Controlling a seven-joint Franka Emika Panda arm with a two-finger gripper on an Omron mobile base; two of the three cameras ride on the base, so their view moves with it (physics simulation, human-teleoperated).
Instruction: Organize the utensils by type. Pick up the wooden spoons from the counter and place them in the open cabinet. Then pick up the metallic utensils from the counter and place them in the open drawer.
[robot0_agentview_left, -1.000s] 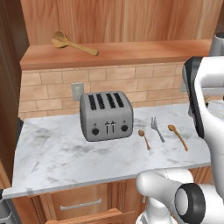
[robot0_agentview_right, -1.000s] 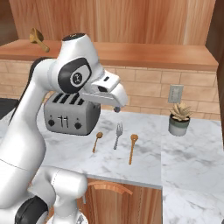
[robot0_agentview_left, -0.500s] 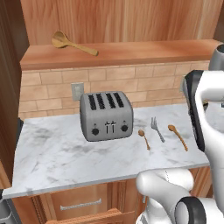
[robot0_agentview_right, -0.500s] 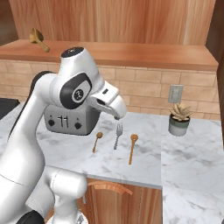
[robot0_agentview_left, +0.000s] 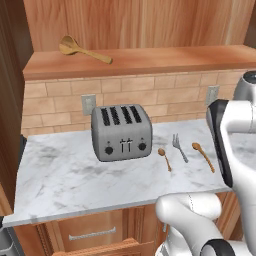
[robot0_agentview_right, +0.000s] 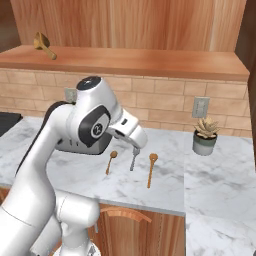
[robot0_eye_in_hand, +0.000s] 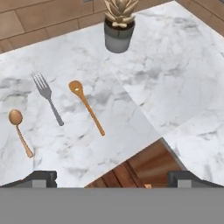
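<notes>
One wooden spoon (robot0_agentview_left: 82, 50) (robot0_agentview_right: 44, 46) lies on the open cabinet's shelf (robot0_agentview_left: 150, 61) (robot0_agentview_right: 150, 62). The other wooden spoon (robot0_agentview_left: 203, 156) (robot0_agentview_right: 150, 170) (robot0_eye_in_hand: 86, 106) lies on the marble counter (robot0_agentview_left: 65, 175) (robot0_eye_in_hand: 175, 87), right of the silver fork (robot0_agentview_left: 180, 147) (robot0_agentview_right: 133, 158) (robot0_eye_in_hand: 47, 97) and the small coppery spoon (robot0_agentview_left: 164, 158) (robot0_agentview_right: 110, 162) (robot0_eye_in_hand: 20, 131). My gripper (robot0_eye_in_hand: 114, 177) hovers open and empty above the counter's front edge, looking down on all three utensils. A strip of orange-brown wood, perhaps the open drawer (robot0_eye_in_hand: 135, 168), shows below the counter edge.
A grey four-slot toaster (robot0_agentview_left: 121, 131) stands left of the utensils. A potted succulent (robot0_agentview_right: 206, 135) (robot0_eye_in_hand: 118, 26) stands by the brick backsplash to the right. My white arm (robot0_agentview_right: 85, 125) reaches over the counter well to the right of the toaster.
The arm has swung and the hand has come down toward the utensils on the counter. The utensils and the spoon on the shelf have not moved.
</notes>
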